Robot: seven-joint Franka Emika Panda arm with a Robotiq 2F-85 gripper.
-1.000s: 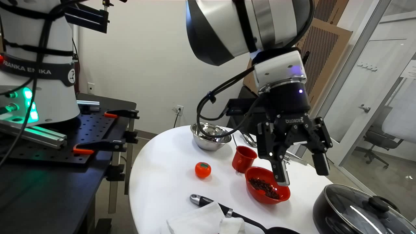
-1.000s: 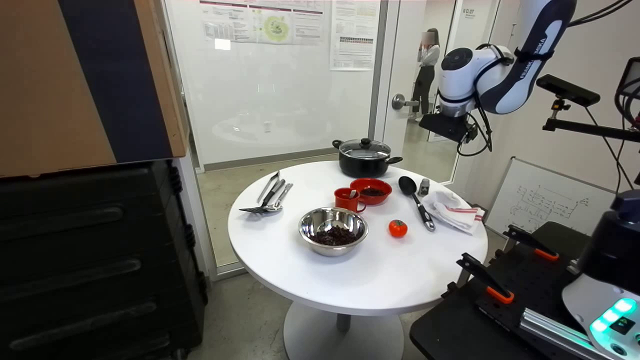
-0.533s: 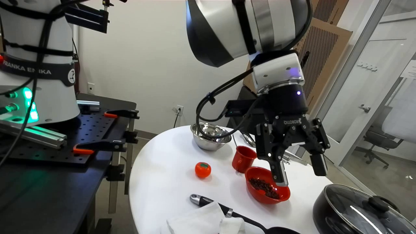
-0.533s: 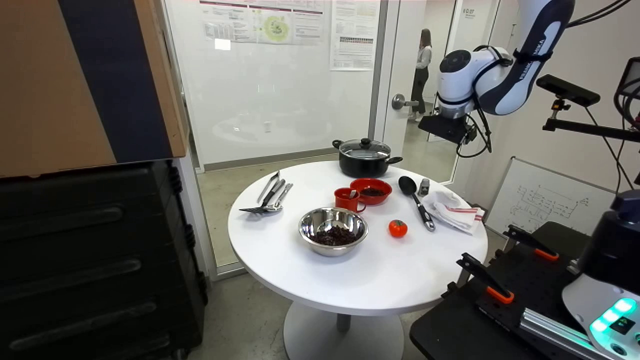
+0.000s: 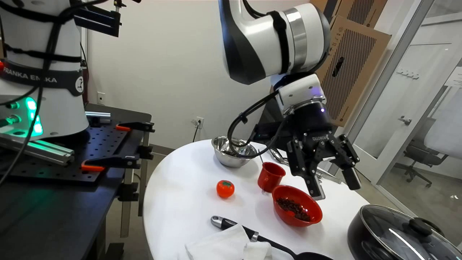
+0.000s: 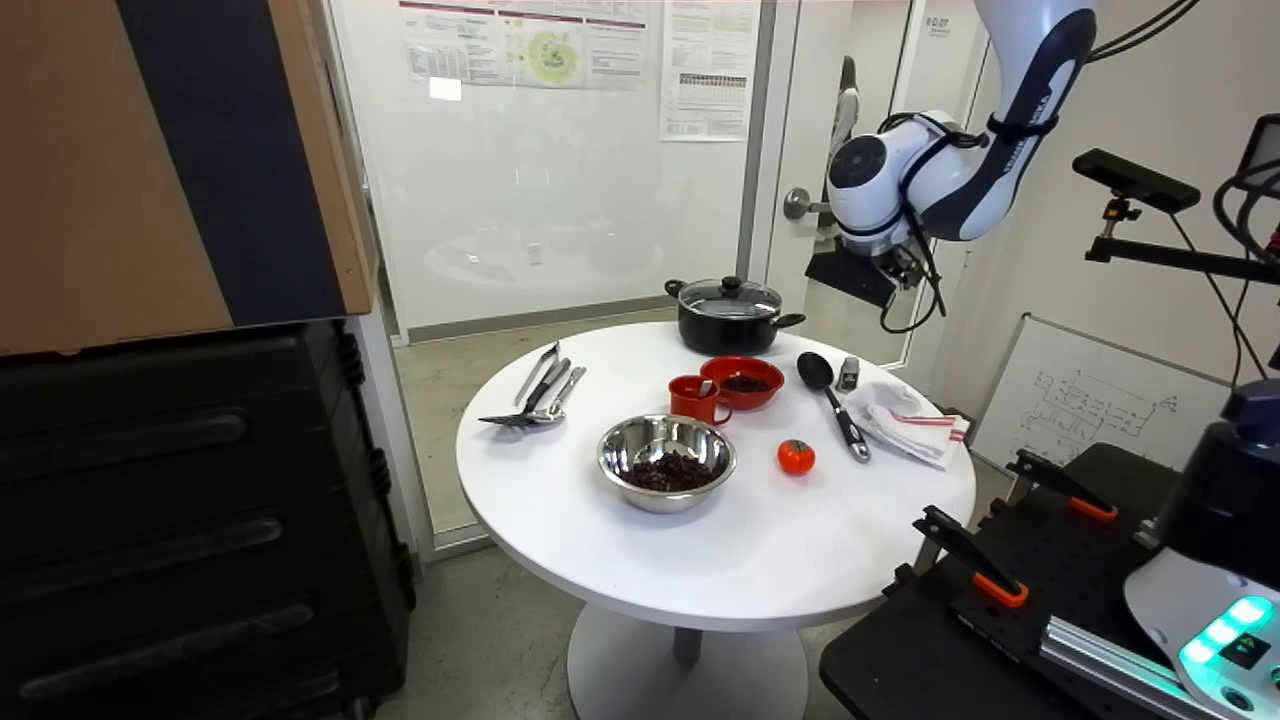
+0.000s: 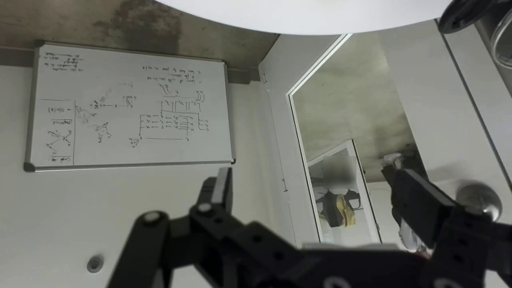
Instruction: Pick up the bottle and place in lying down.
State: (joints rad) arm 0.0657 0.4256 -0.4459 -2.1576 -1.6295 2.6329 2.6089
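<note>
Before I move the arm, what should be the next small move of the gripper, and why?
Probably turn the open gripper toward the small gray bottle, which appears upright on the table; the wrist view shows the whiteboard but no bottle.

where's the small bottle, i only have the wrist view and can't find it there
Observer: The small bottle is on the white table, beside the head of the black spoon, as an exterior view shows.
Operator: ok, anything else close to it on the table
Observer: Yes, a white towel with red stripes lies near it.
</note>
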